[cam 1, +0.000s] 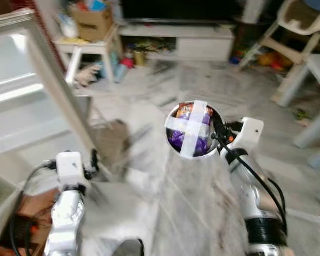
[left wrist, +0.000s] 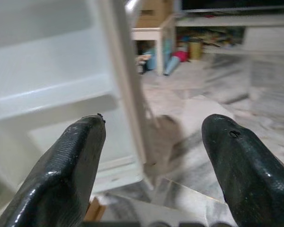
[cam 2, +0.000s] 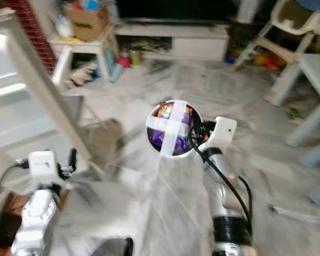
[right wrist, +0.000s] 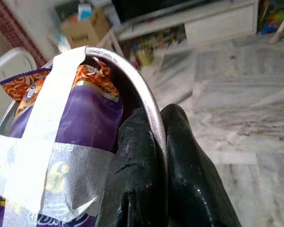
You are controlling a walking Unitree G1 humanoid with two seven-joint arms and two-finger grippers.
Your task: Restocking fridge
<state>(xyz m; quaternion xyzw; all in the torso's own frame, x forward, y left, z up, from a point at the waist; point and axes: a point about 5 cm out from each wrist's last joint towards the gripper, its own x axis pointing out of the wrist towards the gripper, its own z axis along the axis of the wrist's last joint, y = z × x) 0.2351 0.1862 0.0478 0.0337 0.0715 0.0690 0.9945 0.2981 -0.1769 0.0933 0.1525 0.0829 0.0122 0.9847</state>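
1. Fridge (cam 1: pixel 26 106), white, its door (cam 1: pixel 58 90) swung open at ten o'clock from the robot, shows pale bare shelves; by the look of it, nothing carried has gone in yet.
2. Round shiny metal bowl (cam 1: pixel 194 129), crossed with two strips of white tape (cam 1: pixel 193 130) over purple-and-orange snack packets (right wrist: pixel 80 118), hangs above the grey marble floor (cam 1: pixel 192 202) at about one o'clock, well apart from the open fridge.
3. Right gripper (right wrist: pixel 156 156) pinches the bowl's rim, one black finger inside and one outside, pressed together on the thin metal.
4. Left gripper (left wrist: pixel 151 156) is held low at about eleven o'clock near the door's edge, its two black fingers spread wide and holding nothing.
5. Judged from this, the pickup is done and the carry is under way; left to do are closing on the fridge, setting the bowl on a shelf, letting go and shutting the door.
6. Blur across the head views suggests the robot is in motion.
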